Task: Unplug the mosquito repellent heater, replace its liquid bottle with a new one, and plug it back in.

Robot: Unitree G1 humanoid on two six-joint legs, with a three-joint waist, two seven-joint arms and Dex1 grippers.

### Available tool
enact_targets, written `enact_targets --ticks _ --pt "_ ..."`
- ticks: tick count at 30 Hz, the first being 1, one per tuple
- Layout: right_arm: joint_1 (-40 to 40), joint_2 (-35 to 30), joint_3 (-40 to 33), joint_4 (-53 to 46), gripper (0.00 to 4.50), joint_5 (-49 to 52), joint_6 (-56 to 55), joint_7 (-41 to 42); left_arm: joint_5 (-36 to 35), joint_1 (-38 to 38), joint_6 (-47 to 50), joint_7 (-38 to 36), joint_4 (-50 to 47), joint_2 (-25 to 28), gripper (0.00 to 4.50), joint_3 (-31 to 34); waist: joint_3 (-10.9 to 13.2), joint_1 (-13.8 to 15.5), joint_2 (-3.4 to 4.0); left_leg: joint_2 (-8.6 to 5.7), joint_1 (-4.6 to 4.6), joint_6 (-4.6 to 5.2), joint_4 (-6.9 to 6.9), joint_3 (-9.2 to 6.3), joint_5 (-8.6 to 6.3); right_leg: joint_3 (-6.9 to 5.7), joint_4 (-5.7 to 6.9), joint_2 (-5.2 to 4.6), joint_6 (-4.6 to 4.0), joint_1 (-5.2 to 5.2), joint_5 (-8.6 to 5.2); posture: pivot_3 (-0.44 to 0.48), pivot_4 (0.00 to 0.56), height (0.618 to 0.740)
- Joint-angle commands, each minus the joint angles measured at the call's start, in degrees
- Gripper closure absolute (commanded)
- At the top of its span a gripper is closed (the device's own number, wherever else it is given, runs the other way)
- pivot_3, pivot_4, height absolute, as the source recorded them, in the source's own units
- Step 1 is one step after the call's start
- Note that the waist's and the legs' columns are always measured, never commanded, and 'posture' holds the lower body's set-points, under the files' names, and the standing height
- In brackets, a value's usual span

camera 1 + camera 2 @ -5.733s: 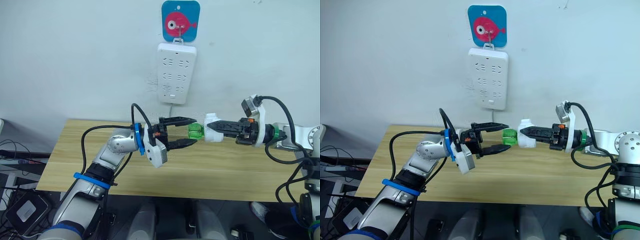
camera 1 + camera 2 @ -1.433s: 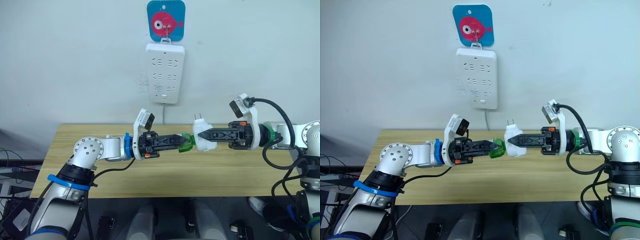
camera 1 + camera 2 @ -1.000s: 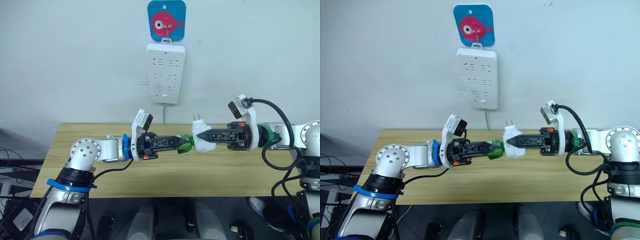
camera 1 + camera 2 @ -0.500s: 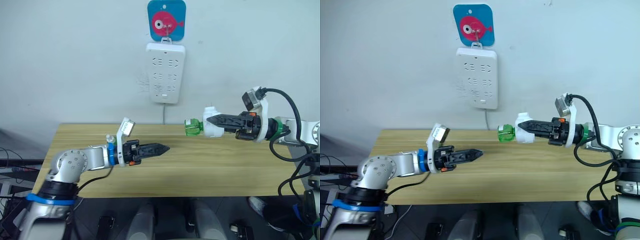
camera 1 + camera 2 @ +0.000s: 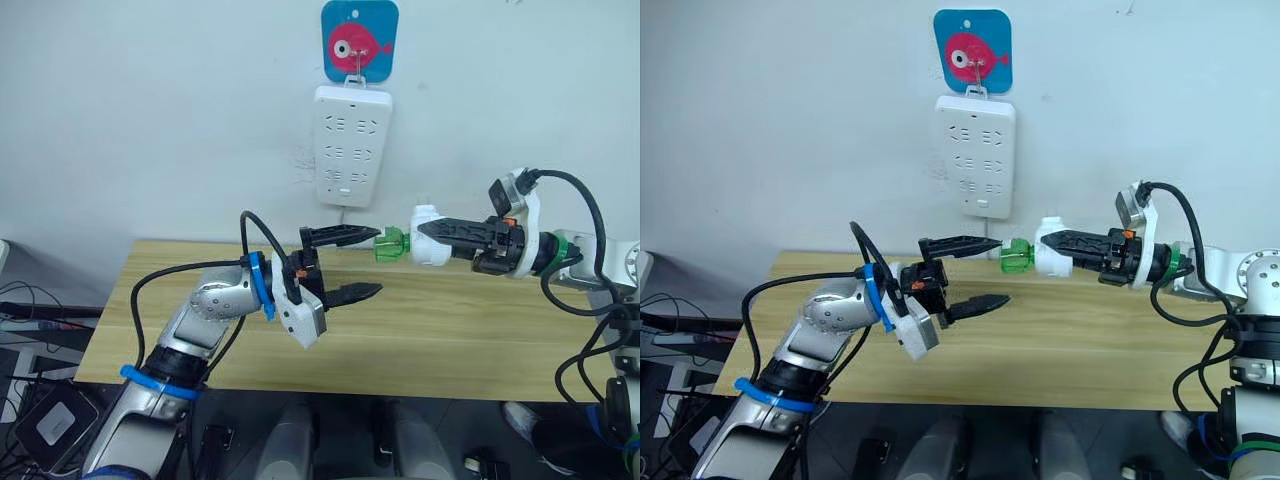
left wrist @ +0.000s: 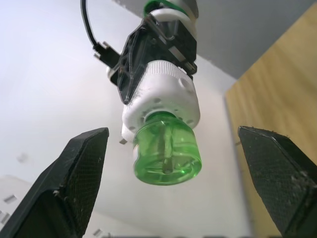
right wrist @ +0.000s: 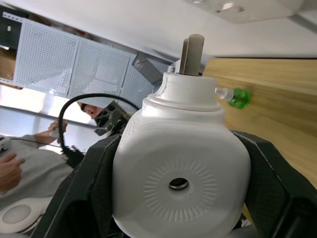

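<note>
The white mosquito repellent heater [image 5: 430, 250] hangs in the air above the table's back edge, with my right gripper [image 5: 424, 230] shut on its body. A green liquid bottle [image 5: 389, 245] sticks out of its end toward my left arm. The heater's plug prongs [image 7: 191, 47] point up. My left gripper [image 5: 381, 260] is open, one finger above and one below the level of the bottle, tips just short of it and not touching. In the left wrist view the green liquid bottle [image 6: 168, 154] is centred between the two fingers [image 6: 74, 173].
A white power strip [image 5: 352, 145] hangs on the wall under a blue fish hook [image 5: 360, 40], above the heater. The wooden table [image 5: 450, 330] lies below both arms. A small green-and-clear item [image 7: 237, 96] lies on the table. A person [image 7: 12, 171] sits off to the side.
My left gripper has opened and come up to the bottle's end. The right gripper still holds the heater in about the same place. The camera has shifted.
</note>
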Motion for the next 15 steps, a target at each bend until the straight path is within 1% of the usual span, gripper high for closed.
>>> enact_targets --ticks 1,7,15 --pt "-0.6 -0.9 0.0 -2.8 1.46 4.0 -0.6 -0.5 3.7 -3.3 -3.9 4.9 4.0 -0.4 0.03 1.6 0.0 0.0 0.0 0.0 0.0 0.0 0.0 -0.02 0.0 -0.03 0.04 0.0 0.01 0.0 0.0 0.057 0.267 0.74" --pt "0.4 -2.1 1.4 -4.7 1.46 6.3 -1.2 -0.9 5.7 -6.3 -7.4 9.1 8.4 -0.4 0.03 0.5 0.0 -0.1 0.0 0.0 0.04 0.0 0.01 -0.08 0.0 -0.08 0.18 0.0 0.01 -0.01 0.01 0.057 0.267 0.74" --pt "0.9 -2.5 2.6 -5.4 1.46 7.0 -2.6 -1.2 4.6 -7.0 -9.7 10.1 8.6 0.0 0.03 -1.7 0.0 -0.1 0.0 0.0 0.05 -0.01 0.01 -0.12 0.01 -0.11 0.19 0.0 0.01 -0.01 0.01 0.054 0.269 0.74"
